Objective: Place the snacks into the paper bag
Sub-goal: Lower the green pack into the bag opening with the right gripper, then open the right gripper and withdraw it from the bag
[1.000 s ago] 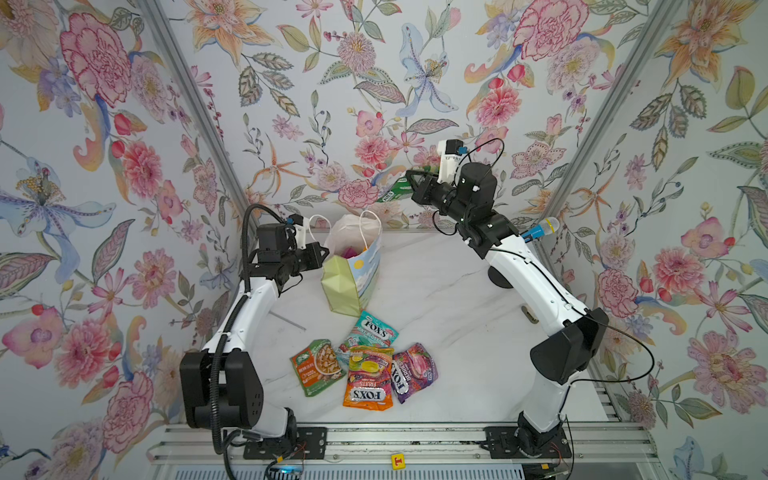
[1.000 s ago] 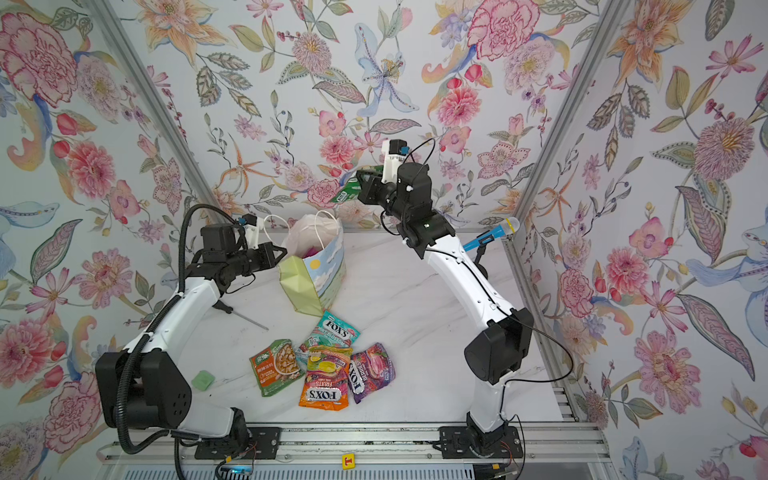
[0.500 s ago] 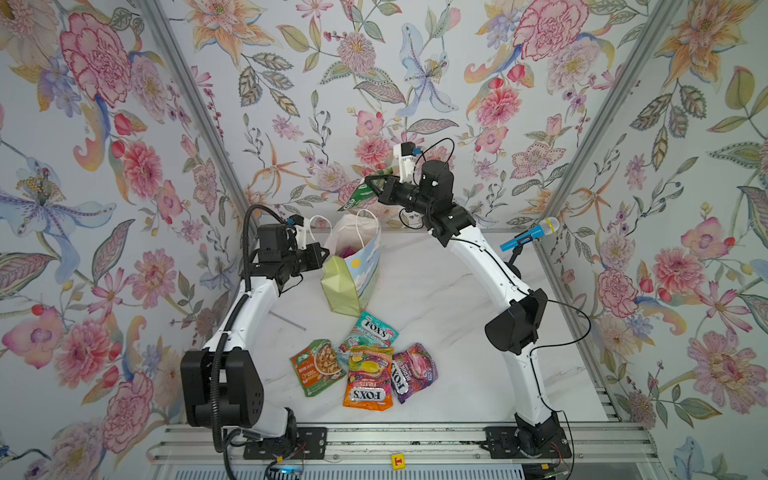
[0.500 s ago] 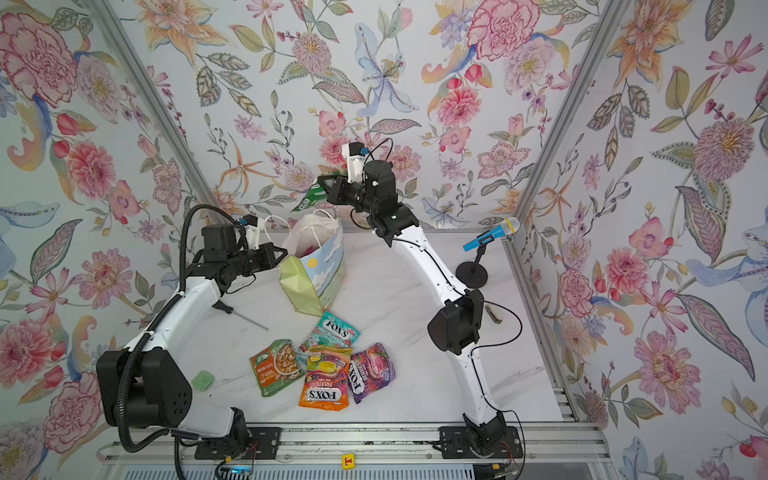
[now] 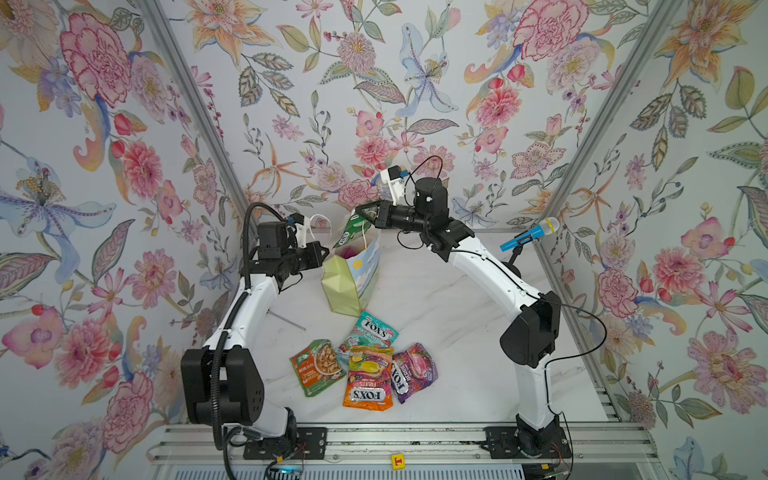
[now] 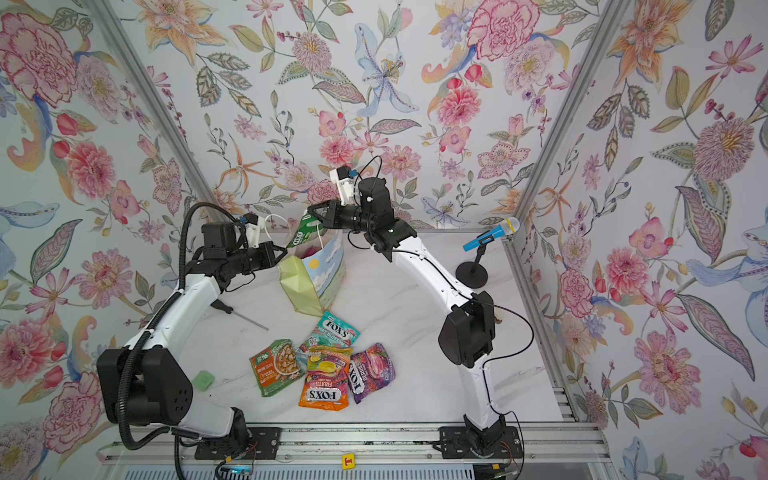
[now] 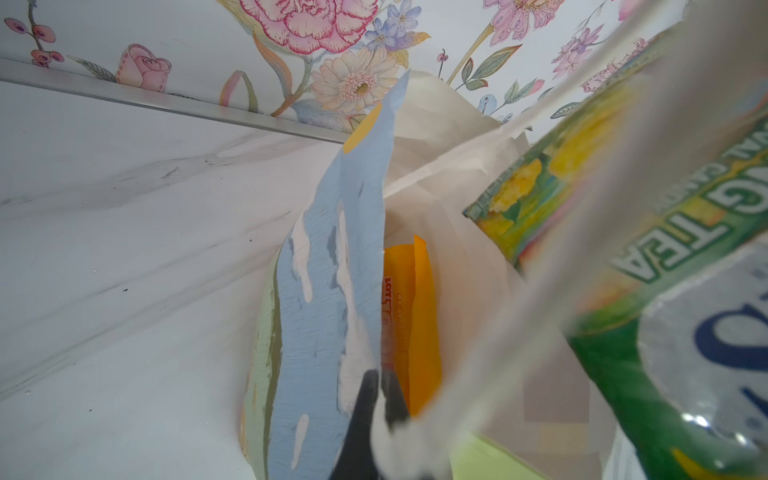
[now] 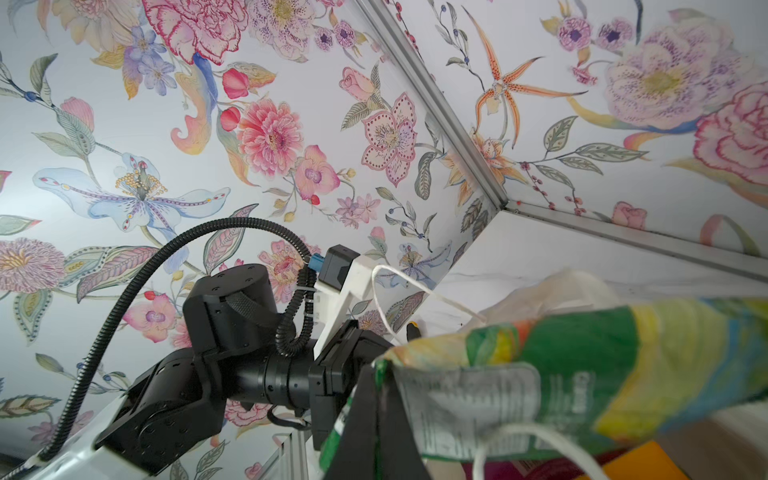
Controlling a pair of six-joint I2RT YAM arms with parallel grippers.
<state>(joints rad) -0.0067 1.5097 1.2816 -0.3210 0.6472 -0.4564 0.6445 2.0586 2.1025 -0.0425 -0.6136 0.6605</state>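
The right fingers [image 5: 362, 212] are pinched shut on the top edge of the green packet [image 5: 350, 230]. It is shiny, crinkly plastic, flat and floppy. It hangs slanted just over the open mouth of the paper bag [image 5: 343, 286], with its low end by the rim.

The left fingers [image 7: 376, 399] are shut tight on the rim of the bag's painted front wall. The bag is stiff folded paper with blue sky on the front, a creased pale green side and white inside. Its thin white rope handles [image 8: 419, 289] loop up, and one crosses in front of the green packet. A yellow packet [image 7: 415, 324] stands inside the bag.

Four more snacks lie in a bunch near the bag's foot on the smooth white marble counter [image 5: 436, 299]:
- the teal packet [image 5: 372, 330]
- the orange packet [image 5: 368, 384], lying partly on the teal one
- the purple packet [image 5: 413, 370]
- the nut pouch [image 5: 318, 365]

A blue microphone [image 5: 530, 235] stands by the right wall. A thin screwdriver [image 6: 239, 314] lies beside the left arm.
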